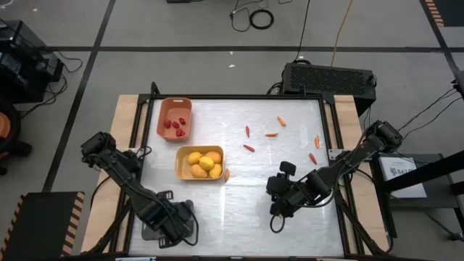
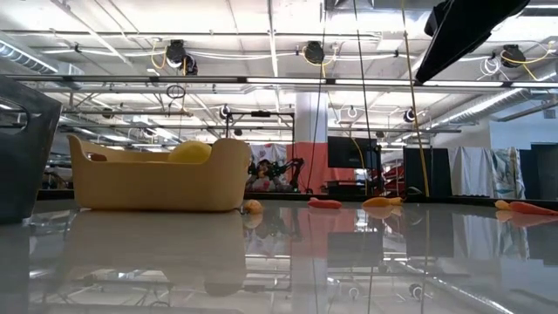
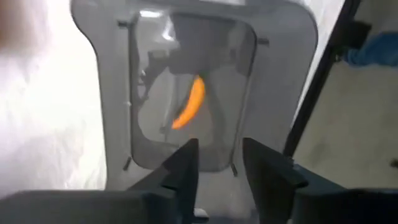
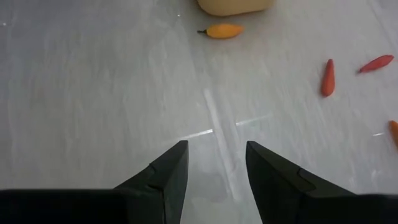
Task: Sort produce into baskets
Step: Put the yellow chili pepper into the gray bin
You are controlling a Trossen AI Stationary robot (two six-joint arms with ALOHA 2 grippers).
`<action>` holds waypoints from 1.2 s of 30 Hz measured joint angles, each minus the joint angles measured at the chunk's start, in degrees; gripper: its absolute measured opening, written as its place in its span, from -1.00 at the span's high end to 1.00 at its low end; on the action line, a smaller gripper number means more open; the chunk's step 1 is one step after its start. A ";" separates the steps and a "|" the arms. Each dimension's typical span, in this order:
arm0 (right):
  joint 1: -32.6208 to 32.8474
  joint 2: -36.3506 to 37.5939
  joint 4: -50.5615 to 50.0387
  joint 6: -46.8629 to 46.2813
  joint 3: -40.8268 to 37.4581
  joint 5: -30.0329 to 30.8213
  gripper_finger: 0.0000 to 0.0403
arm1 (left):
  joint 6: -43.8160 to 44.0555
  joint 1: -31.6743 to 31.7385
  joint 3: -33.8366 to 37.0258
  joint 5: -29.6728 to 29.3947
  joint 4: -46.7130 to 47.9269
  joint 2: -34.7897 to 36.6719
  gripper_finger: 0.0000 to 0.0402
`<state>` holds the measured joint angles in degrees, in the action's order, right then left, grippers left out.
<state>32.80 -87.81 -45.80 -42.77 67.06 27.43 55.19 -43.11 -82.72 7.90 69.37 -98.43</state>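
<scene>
Hovering over grey basket (image 3: 280, 81) w/ orange stick (image 3: 189, 102) inside — left gripper (image 3: 219, 163) parted, empty.

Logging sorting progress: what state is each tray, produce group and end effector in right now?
Salmon tray: holds red berries.
Yellow tray: holds yellow fruits.
Grey tray: one orange stick inside.
Loose sticks: scattered on the table, unsorted.
Left end effector: fingers apart above grey tray, holding nothing.
Right end effector: open over bare table, empty.
</scene>
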 joint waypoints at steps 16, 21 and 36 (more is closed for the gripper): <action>-0.20 0.02 -3.55 -7.66 0.00 -2.46 0.24 | -14.95 12.86 -3.41 -16.50 -7.33 3.04 0.11; -0.08 0.02 -10.08 -16.07 0.00 -7.77 0.24 | -28.82 20.53 -3.41 -16.42 -20.01 2.04 0.11; 14.69 0.04 -17.26 -18.10 0.00 -15.63 0.24 | -47.15 36.40 -3.86 -4.48 -34.27 -8.54 0.10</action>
<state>47.49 -87.77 -63.06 -60.88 67.07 11.79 8.04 -6.71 -86.57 3.41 35.10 -106.97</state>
